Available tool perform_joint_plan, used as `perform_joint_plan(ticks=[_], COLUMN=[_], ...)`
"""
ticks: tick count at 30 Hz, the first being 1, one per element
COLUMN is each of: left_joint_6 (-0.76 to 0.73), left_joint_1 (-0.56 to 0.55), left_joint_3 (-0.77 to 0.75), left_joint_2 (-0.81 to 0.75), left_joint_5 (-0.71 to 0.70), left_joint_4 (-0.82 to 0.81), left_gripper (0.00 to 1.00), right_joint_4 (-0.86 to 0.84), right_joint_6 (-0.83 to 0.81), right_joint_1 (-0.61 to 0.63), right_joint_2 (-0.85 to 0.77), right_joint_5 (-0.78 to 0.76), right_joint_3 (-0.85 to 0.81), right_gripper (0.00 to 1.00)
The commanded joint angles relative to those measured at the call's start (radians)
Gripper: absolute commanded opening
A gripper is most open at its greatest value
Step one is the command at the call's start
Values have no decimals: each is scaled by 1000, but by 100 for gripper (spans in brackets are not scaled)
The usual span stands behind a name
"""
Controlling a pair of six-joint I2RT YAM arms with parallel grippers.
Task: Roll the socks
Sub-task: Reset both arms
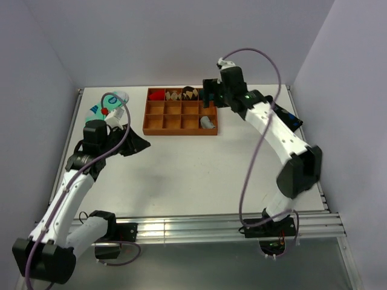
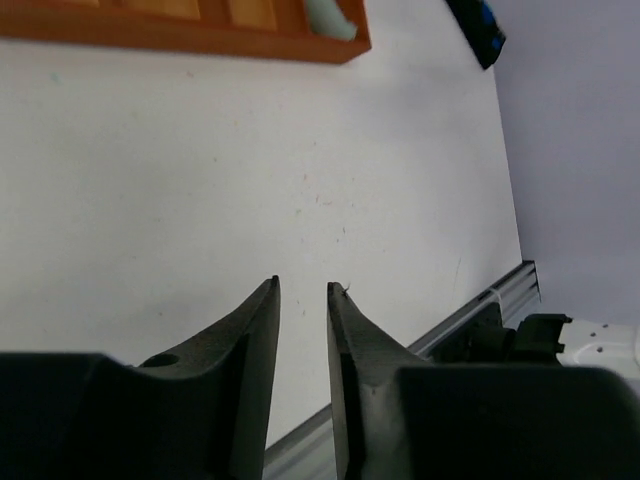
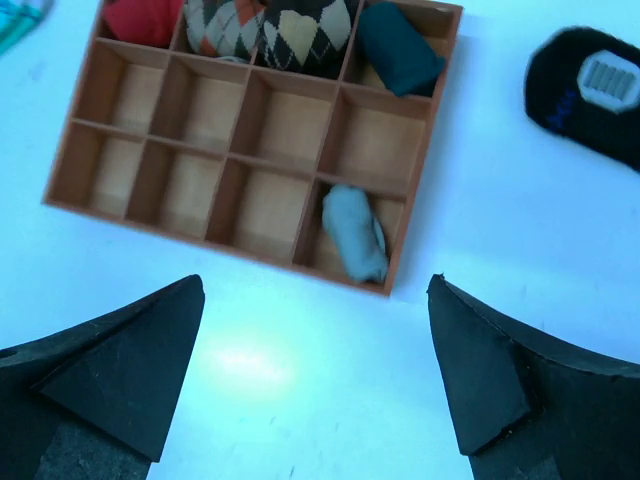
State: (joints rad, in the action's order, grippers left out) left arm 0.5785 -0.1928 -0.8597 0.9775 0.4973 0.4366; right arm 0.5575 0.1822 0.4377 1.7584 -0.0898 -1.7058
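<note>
The light-grey socks (image 3: 355,235) lie as one small roll in the near right compartment of the orange tray (image 3: 200,235). The roll also shows in the top view (image 1: 207,122) and at the top edge of the left wrist view (image 2: 330,18). My right gripper (image 3: 316,283) is wide open and empty, hovering over the table just in front of that compartment; in the top view it (image 1: 210,96) sits above the tray's right end. My left gripper (image 2: 303,288) is over bare table left of the tray (image 1: 181,130), its jaws a narrow gap apart with nothing between them.
A mint-green patterned sock (image 1: 104,107) lies at the far left behind my left arm. A dark navy sock (image 3: 590,90) lies right of the tray, also in the top view (image 1: 289,116). The tray's back row holds red, argyle and dark teal rolls (image 3: 400,45).
</note>
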Motion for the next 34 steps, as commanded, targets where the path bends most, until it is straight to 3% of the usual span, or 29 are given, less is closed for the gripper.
perform_joint_plan(ticks=[1,5,6,7,12,17,21,34], left_joint_6=[-45,-51,-51,-51,-71,-68,-57,-54], left_joint_1=[4,4,4,4,1,-2,-30,-85], left_joint_3=[34,89,105,105,50,62,85,100], left_joint_2=[-138,-232,-252,-284,-324,-384,-425,-450], left_joint_5=[-60,-109,-120,-127,-150,-163,-184,-187], left_joint_4=[-88,-87,-85,-78,-13,-2,-21,-38], left_gripper=[32,36,40,51,64,65,67,68], right_joint_4=[-114,-143,-168,-186,-216,-179,-136,-116], right_joint_6=[100,149,158,172,204,201,211,203], right_joint_1=[-4,-2,-1,-1,6,6,6,6], right_joint_2=[-227,-448,-549,-598,-887,-1129,-1197,-1206], right_joint_5=[51,85,85,119,105,64,47,44], right_joint_3=[181,442,493,549,835,966,996,989], right_gripper=[100,100,100,100,100,100,100,100])
